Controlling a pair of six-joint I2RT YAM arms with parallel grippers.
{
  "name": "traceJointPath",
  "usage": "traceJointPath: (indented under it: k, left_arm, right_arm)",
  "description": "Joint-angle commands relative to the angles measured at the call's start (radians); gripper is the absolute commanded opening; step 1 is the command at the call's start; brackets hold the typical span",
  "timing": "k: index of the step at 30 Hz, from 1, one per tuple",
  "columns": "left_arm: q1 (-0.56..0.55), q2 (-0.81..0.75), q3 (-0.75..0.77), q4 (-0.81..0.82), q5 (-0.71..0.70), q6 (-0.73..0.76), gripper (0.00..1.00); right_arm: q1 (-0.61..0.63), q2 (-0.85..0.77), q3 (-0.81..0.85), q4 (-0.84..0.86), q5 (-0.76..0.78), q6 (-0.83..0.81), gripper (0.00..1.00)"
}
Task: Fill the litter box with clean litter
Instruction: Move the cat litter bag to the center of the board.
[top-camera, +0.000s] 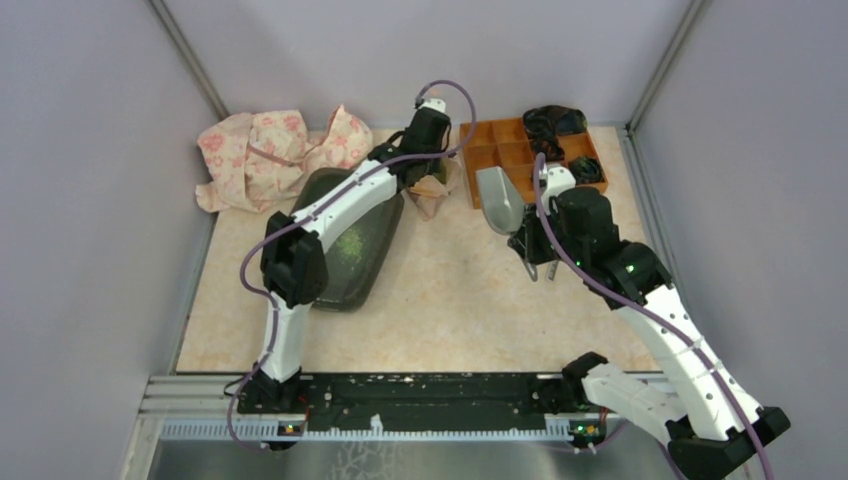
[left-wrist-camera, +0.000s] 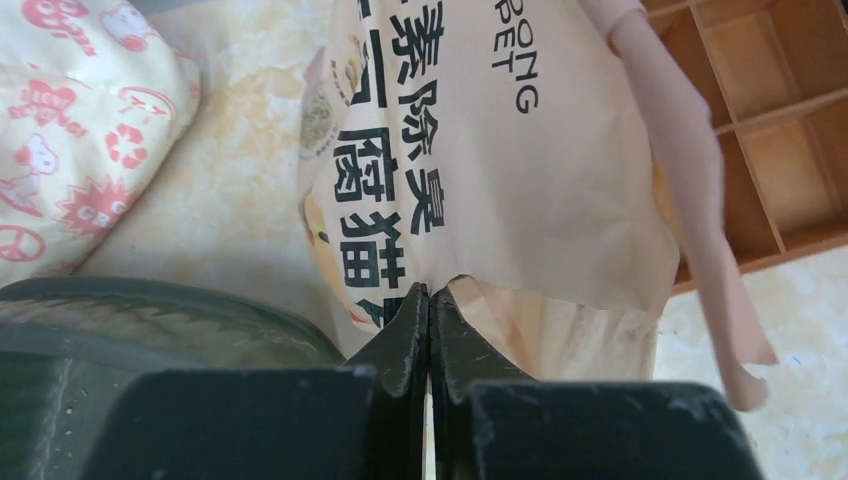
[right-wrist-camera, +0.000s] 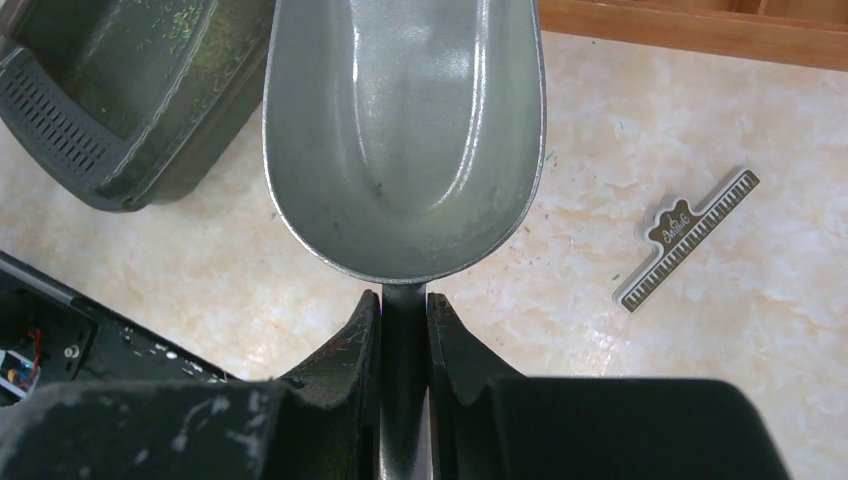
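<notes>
Pinches bag (left-wrist-camera: 500, 150) edge in left gripper (left-wrist-camera: 429, 300), shut flat, just beyond box (top-camera: 355, 287); clamps scoop (right-wrist-camera: 400, 130) handle in right gripper (right-wrist-camera: 403, 305), right of box. Thin litter (top-camera: 350, 243) patch inside box — loose, light, spill-prone — so carry in scoop, level, never by fingers.

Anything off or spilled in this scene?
Minor things. The dark grey plastic litter box sits diagonal to the table edges, with only a thin patch of light-green litter granules inside. A few green specks lie on the beige tabletop beside the grey metal scoop, which is empty.
</notes>
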Motion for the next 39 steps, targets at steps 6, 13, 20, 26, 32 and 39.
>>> traceJointPath:
  k: [6,13,20,26,32,39]
  left_arm:
    - [0.004,-0.047,0.139,-0.156,0.242,-0.089,0.0]
    - [-0.019,-0.116,0.192,-0.207,0.326,-0.124,0.0]
    - [-0.126,-0.195,0.09,-0.189,0.318,-0.157,0.0]
    - [-0.234,-0.298,-0.162,-0.109,0.288,-0.221,0.0]
    - [-0.272,-0.335,-0.341,-0.049,0.249,-0.223,0.12]
    - [-0.272,-0.354,-0.419,-0.014,0.234,-0.201,0.13]
  right_arm:
    - [-0.013,-0.022,0.103,-0.002,0.056,-0.036,0.0]
    - [-0.014,-0.002,0.182,-0.073,0.048,-0.053,0.0]
    - [-0.014,0.046,0.279,-0.224,-0.016,-0.068,0.0]
    - [-0.014,0.045,0.326,-0.362,-0.039,-0.079,0.0]
    - [-0.014,0.013,0.295,-0.437,-0.116,-0.039,0.0]
    - [-0.014,-0.012,0.239,-0.511,-0.133,-0.008,0.0]
